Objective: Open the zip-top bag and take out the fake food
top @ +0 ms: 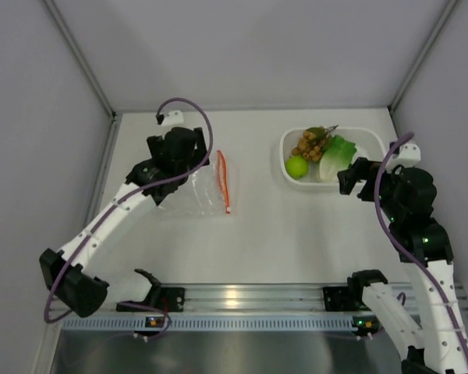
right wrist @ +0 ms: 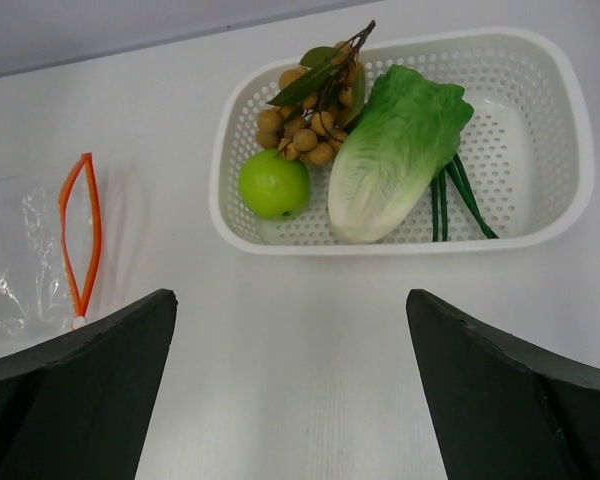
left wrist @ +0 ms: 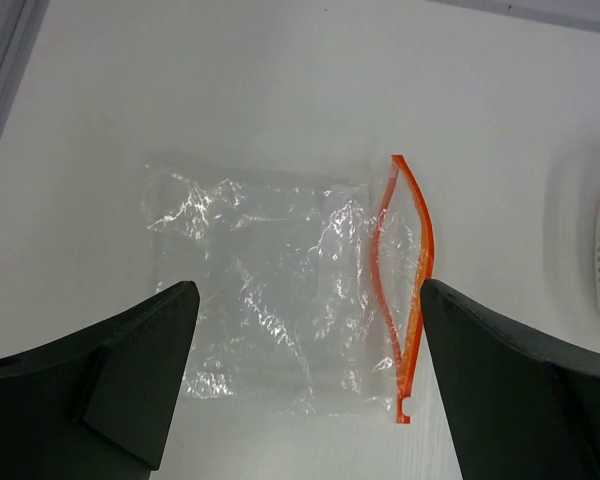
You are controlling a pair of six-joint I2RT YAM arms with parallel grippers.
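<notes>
Hovering above the worktop, the left hand has its fingers spread wide and grips nothing. The bag lies flat and crinkled just below it, at 10 o'clock on the worktop. Its zip strip gapes apart along the 3 o'clock edge. The right hand is spread too, holding nothing. Beyond it, at 1 o'clock, the basket holds the lime, the lettuce and the brown cluster, well apart from the bag.

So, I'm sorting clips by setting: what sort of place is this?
Probably a robot lab cell, not a kitchen: white table, grey panel walls, fake food in a perforated basket.
</notes>
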